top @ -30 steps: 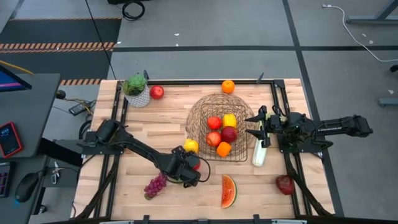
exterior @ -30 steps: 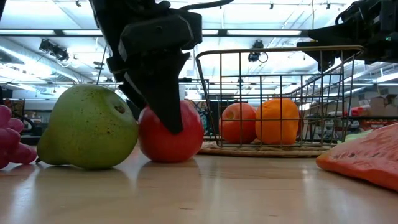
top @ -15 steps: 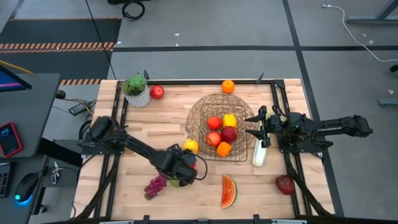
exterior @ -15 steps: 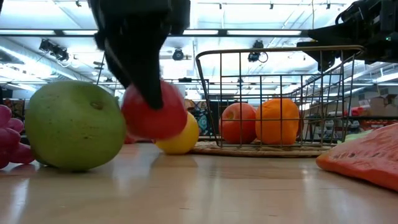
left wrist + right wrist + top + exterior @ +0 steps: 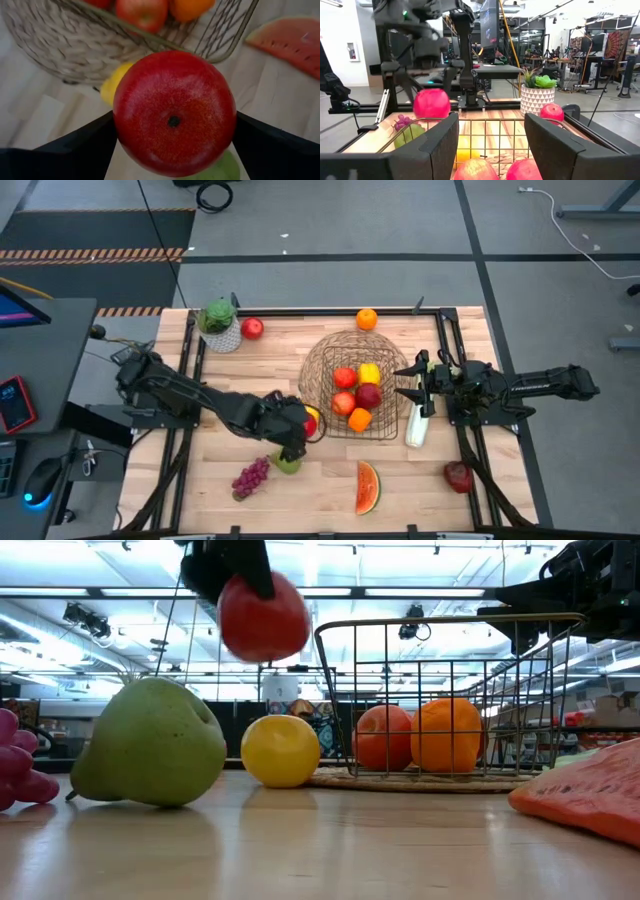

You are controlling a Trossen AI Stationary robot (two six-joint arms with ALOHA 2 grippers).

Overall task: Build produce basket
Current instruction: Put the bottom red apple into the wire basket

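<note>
High view: basket [image 5: 322, 370] holds perhaps five produce pieces [image 5: 358, 395].

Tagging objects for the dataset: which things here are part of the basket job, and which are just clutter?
Job:
- basket
- red apple held by left gripper
- pear, yellow fruit, grapes, watermelon slice
- celery stalk beside right gripper
- loose orange, apple by the pot

Lying about:
- potted plant
</note>
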